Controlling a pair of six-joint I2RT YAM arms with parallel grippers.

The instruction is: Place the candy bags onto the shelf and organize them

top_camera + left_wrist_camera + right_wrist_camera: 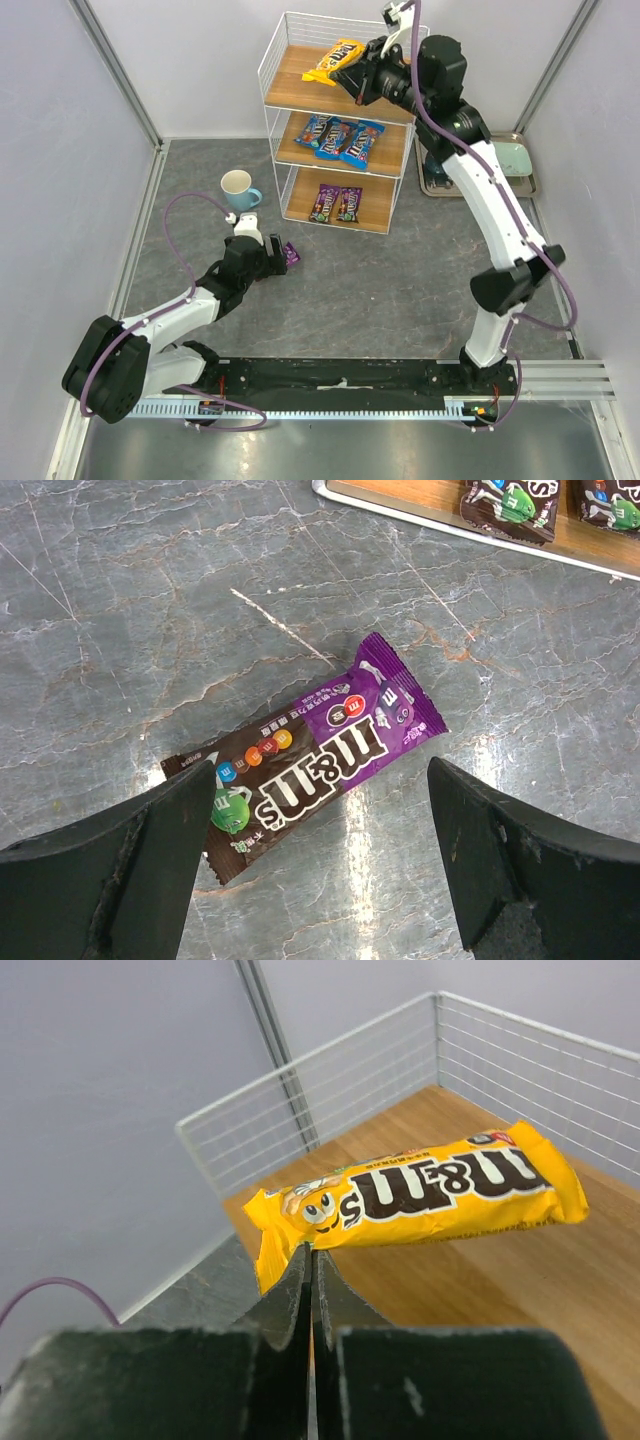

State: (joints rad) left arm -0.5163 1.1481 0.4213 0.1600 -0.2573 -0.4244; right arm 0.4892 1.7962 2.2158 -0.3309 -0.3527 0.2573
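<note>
You are looking down on a grey, marble-veined tabletop [420, 280] that is catching pale streaks of overhead light. Plain pale-lilac wall panels [60, 150] are enclosing it on three sides, and slim grey metal corner posts [118, 75] are framing them.

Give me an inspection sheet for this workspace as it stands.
Surface: grey marbled table.
Job's things: shelf has three blue bags on the middle board and two purple bags on the bottom board. The yellow bag is held over the top board. A loose purple bag lies on the table.
Clutter: mug left of the shelf; tray to its right.
Grippers: left gripper open above the loose purple bag; right gripper shut on the yellow bag's end.
Cables: purple cable loops along each arm.
Surroundings: pale walls.
</note>
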